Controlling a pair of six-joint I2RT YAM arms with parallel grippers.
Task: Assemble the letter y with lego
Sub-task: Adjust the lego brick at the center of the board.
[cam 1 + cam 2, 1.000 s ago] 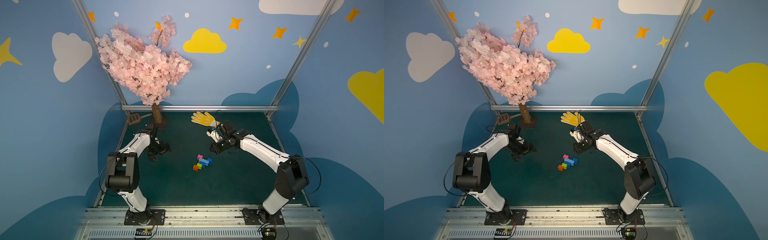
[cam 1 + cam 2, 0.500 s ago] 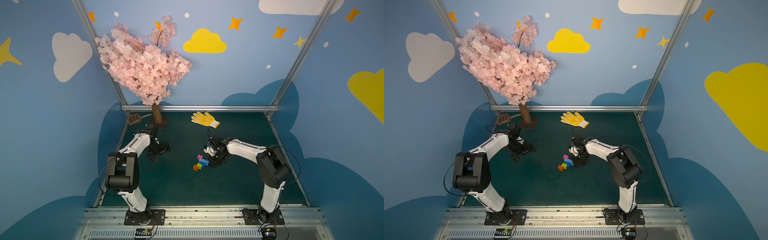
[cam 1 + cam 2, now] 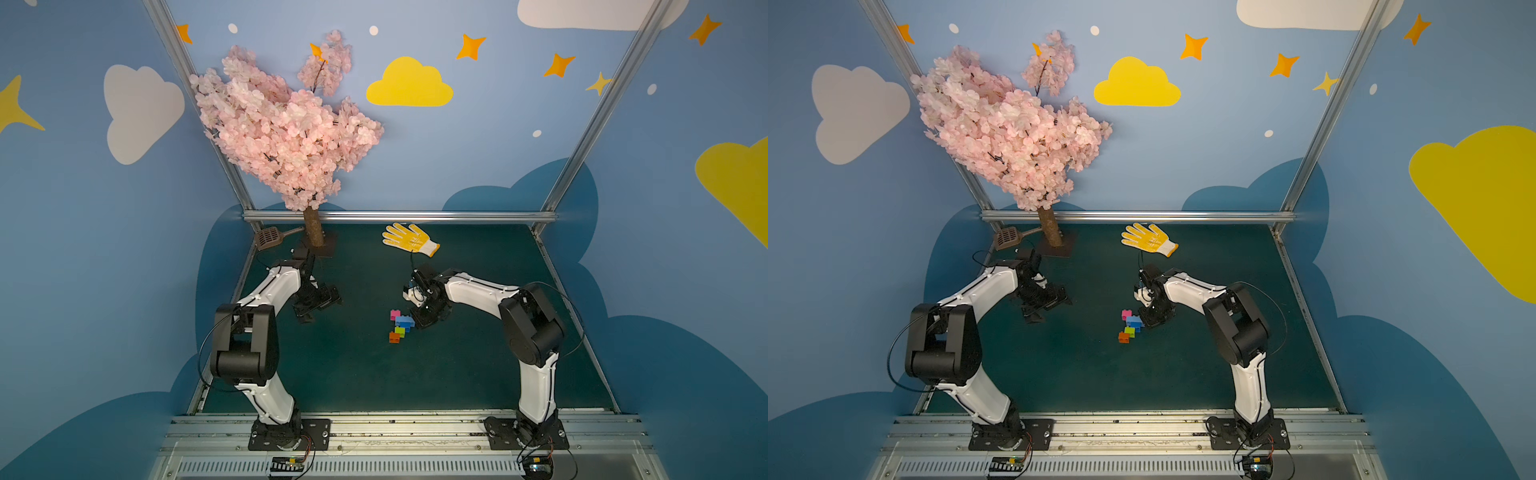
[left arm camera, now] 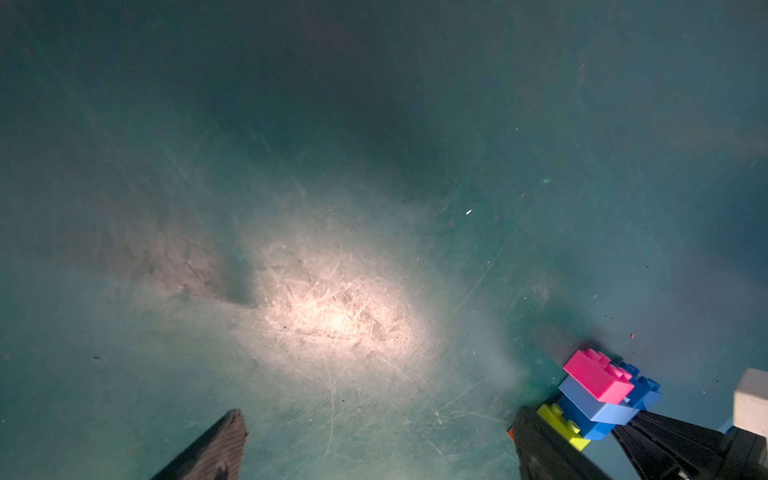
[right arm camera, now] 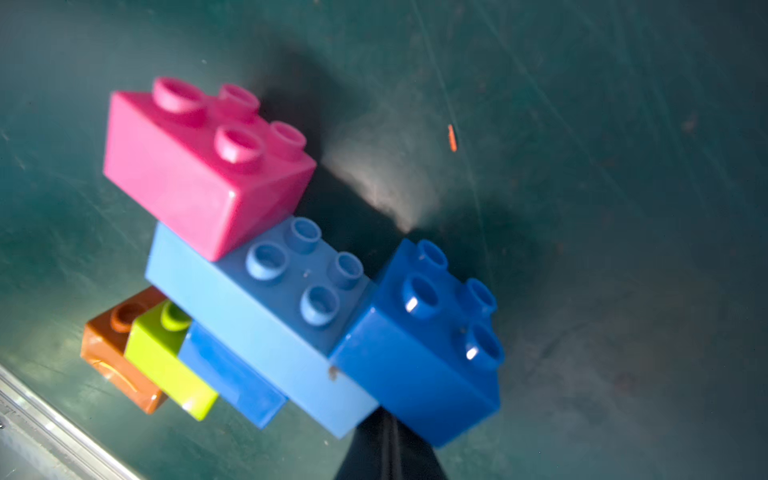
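Lego bricks (image 5: 266, 291), six, clustered; right end effector (image 5: 388, 451) pressed together beside them; left end effector (image 4: 379, 415) spread.

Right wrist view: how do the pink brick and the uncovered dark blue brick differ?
The pink brick sits on one end of the light blue bar; the dark blue brick stands beside the other end, off its studs. The shut right gripper is by the dark blue one, not the pink. Both have four studs.

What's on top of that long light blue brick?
A pink brick covers one end of the light blue brick; four studs at its other end are bare. A dark blue brick seems beside that end, not on it. Studs under the pink brick are hidden.
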